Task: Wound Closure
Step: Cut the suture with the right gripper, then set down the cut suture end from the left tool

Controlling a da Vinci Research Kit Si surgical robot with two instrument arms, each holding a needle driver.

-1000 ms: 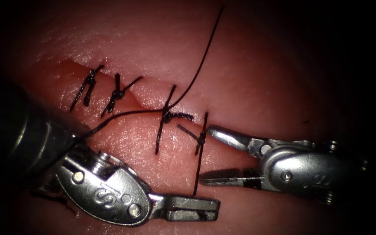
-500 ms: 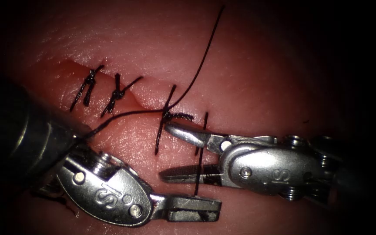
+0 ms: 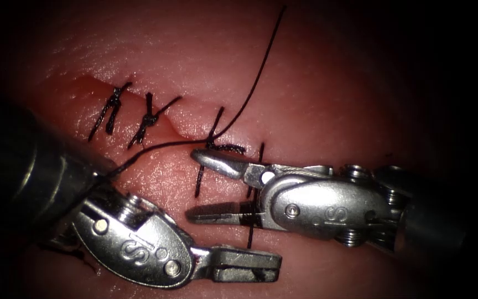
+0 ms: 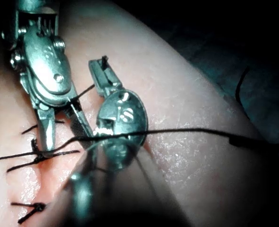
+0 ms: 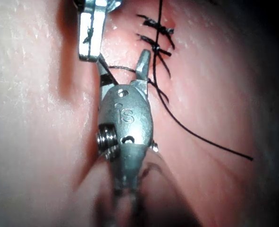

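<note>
The left arm's steel needle driver [image 3: 247,266] is clamping the lower end of a taut black suture thread [image 3: 249,235] rising to the rightmost knot on the pink pork tissue [image 3: 327,111]. The right arm's silver tool [image 3: 203,185] is gaping wide, its jaws straddling that strand and gripping nothing. Four dark knotted stitches [image 3: 149,119] are crossing the cut [image 3: 178,130]; a long loose tail [image 3: 255,77] is curving upward.

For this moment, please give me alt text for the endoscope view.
The right tool, jaws open, straddles a thread tail that the left tool holds taut below the rightmost of four stitches closing the cut in the tissue.
</note>
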